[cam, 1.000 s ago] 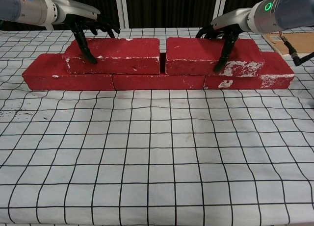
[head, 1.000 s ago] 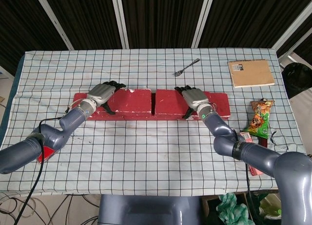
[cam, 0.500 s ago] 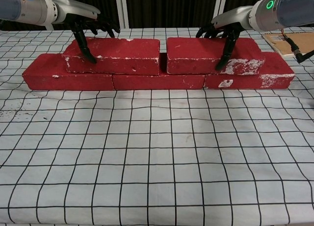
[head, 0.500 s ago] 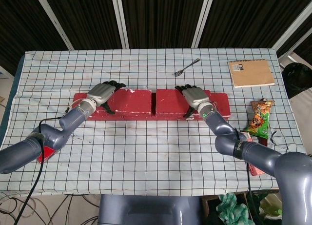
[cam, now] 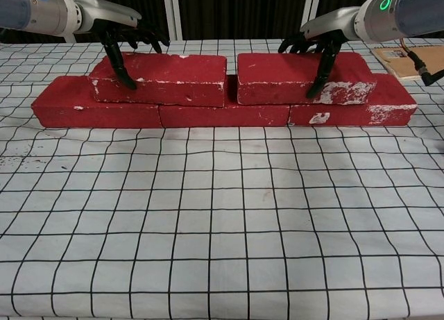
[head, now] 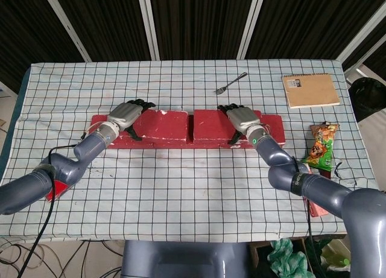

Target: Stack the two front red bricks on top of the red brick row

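Three red bricks form the bottom row across the checked cloth; its ends show in the head view. Two more red bricks lie on top of it. My left hand grips the left upper brick at its left end, thumb on the front face and fingers over the back. In the same way my right hand grips the right upper brick towards its right end. A narrow gap separates the two upper bricks.
A fork lies behind the bricks. A brown notebook sits at the back right, with a snack packet by the right edge. A small red object lies under my left arm.
My right hand has nudged the right upper brick slightly to the right, so the gap between the upper bricks is a little wider. The left hand and its brick have not moved.
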`<state>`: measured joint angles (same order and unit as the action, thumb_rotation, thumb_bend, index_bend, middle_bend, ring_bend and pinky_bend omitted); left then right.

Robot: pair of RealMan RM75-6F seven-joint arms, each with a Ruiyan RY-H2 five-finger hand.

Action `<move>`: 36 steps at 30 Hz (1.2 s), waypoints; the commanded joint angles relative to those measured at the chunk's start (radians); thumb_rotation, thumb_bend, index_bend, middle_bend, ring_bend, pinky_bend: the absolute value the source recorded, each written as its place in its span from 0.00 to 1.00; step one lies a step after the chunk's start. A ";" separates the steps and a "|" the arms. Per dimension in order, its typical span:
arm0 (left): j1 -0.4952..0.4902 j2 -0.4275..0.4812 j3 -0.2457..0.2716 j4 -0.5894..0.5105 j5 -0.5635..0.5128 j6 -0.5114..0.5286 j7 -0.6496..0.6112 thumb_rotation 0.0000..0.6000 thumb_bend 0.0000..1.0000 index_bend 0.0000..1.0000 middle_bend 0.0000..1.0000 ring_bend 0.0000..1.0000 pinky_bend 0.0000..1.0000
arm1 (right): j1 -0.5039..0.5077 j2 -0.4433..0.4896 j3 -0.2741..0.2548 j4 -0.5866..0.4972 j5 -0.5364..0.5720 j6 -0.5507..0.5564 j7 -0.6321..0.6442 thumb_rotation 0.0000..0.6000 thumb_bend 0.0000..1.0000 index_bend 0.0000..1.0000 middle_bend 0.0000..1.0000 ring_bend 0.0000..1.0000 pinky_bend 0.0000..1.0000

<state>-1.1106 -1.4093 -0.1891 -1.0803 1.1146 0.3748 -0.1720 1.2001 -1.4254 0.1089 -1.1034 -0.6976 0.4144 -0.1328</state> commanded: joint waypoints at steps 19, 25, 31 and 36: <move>0.003 0.006 0.002 -0.005 -0.021 0.005 0.015 1.00 0.00 0.09 0.11 0.00 0.09 | -0.005 -0.003 0.002 0.014 -0.044 -0.019 0.032 1.00 0.00 0.04 0.07 0.01 0.11; 0.003 0.006 0.003 -0.007 -0.030 0.007 0.022 1.00 0.00 0.09 0.11 0.00 0.09 | -0.006 -0.001 -0.002 0.015 -0.047 -0.015 0.035 1.00 0.00 0.04 0.07 0.00 0.10; 0.002 0.005 0.006 -0.007 -0.040 0.002 0.029 1.00 0.00 0.09 0.11 0.00 0.09 | -0.009 0.004 -0.006 0.011 -0.046 -0.014 0.038 1.00 0.00 0.04 0.06 0.00 0.09; 0.001 0.010 0.008 -0.013 -0.049 0.005 0.039 1.00 0.00 0.09 0.11 0.00 0.09 | -0.010 0.010 -0.005 0.006 -0.047 -0.013 0.042 1.00 0.00 0.04 0.06 0.00 0.09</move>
<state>-1.1091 -1.4001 -0.1816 -1.0922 1.0669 0.3799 -0.1344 1.1905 -1.4157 0.1037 -1.0976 -0.7445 0.4018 -0.0905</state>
